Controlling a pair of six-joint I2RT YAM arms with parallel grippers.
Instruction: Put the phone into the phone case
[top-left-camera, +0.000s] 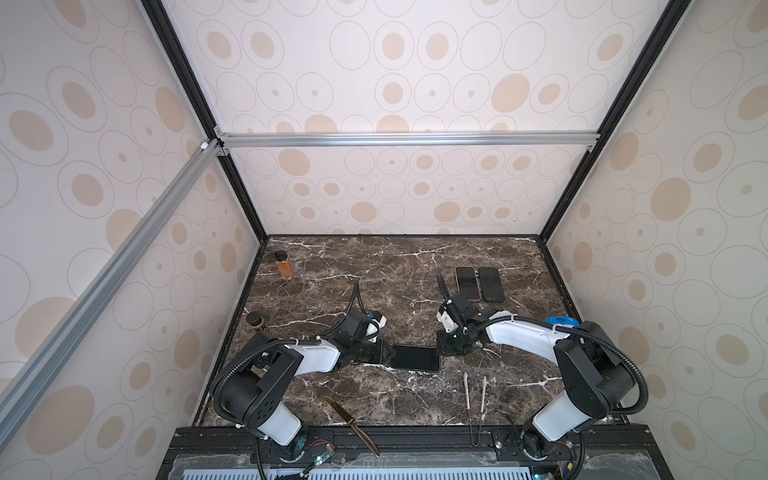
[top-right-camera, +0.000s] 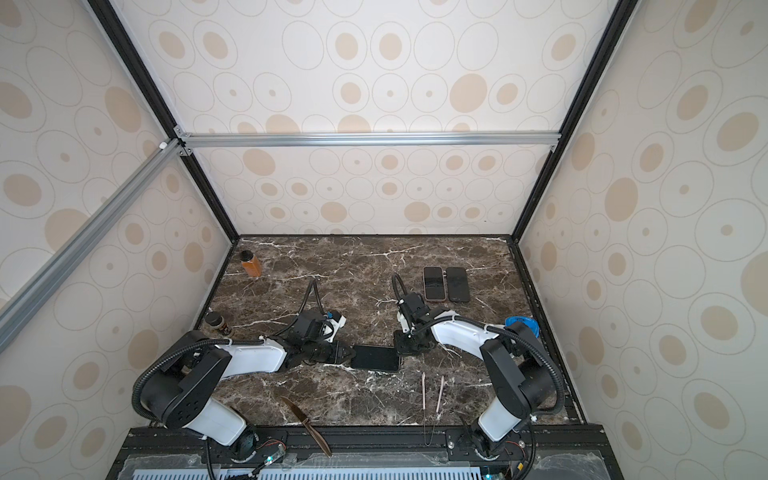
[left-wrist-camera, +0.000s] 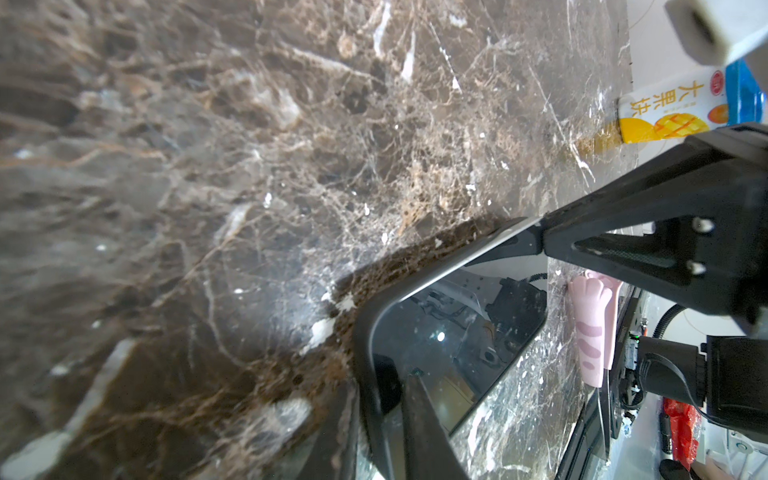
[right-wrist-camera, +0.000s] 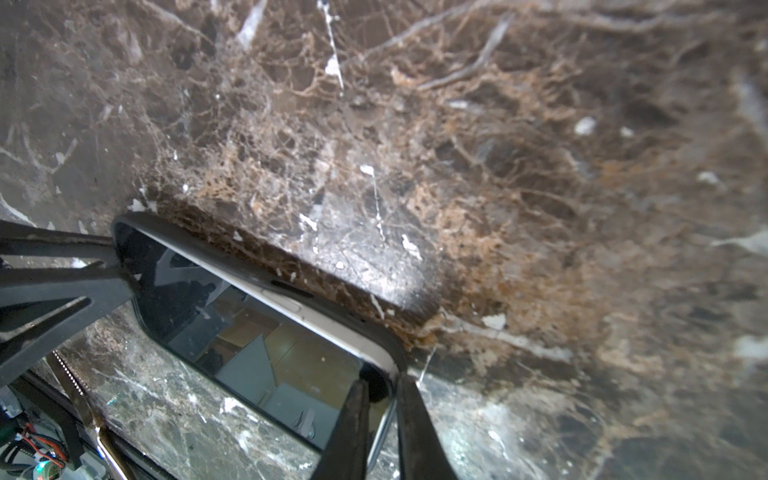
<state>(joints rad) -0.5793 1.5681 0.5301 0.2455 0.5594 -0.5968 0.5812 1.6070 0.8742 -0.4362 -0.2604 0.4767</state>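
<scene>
The phone (top-left-camera: 415, 357) lies flat, screen up, on the marble table (top-left-camera: 374, 266), just below the middle of both top views, with its long side running left to right. A black phone case (left-wrist-camera: 360, 332) rims it. In the right wrist view a pale strip of the phone's side shows above that rim along one long edge, and whether it is fully seated I cannot tell. The left gripper (top-left-camera: 390, 356) meets the left end with its jaws drawn narrow, one finger (left-wrist-camera: 419, 419) over the glass and the other outside the rim, pinching that end. The right gripper (top-left-camera: 439, 352) is closed on the right end, its fingers (right-wrist-camera: 349, 428) on either side of the edge. Two more phones (top-left-camera: 467, 284) lie side by side toward the upper right, and a knife (top-left-camera: 352, 426) and pink tongs (top-left-camera: 476, 399) lie near the bottom edge
</scene>
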